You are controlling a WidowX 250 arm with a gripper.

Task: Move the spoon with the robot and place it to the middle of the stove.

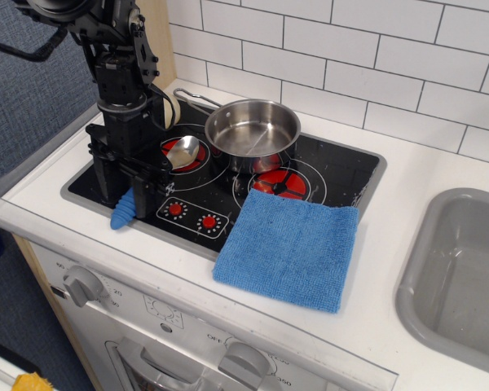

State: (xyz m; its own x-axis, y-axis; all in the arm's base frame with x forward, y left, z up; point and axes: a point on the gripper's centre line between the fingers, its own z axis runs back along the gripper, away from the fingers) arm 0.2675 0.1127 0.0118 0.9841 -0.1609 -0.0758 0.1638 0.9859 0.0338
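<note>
The spoon has a ribbed blue handle point(124, 210) and a shiny silver bowl point(183, 151). It lies slanted over the left side of the black stove point(342, 175), bowl above the left red burner point(194, 163), handle end at the stove's front left rim. The black robot arm comes down from the upper left, and its gripper point(133, 183) is opening around the spoon's middle. The fingers hide the shaft between handle and bowl. I cannot tell whether the spoon touches the stove.
A steel pot point(253, 130) with a wire handle sits at the stove's back middle, just right of the spoon's bowl. A blue cloth point(289, 244) covers the stove's front right. A grey sink point(464, 277) is at far right. A beige rounded object shows behind the arm.
</note>
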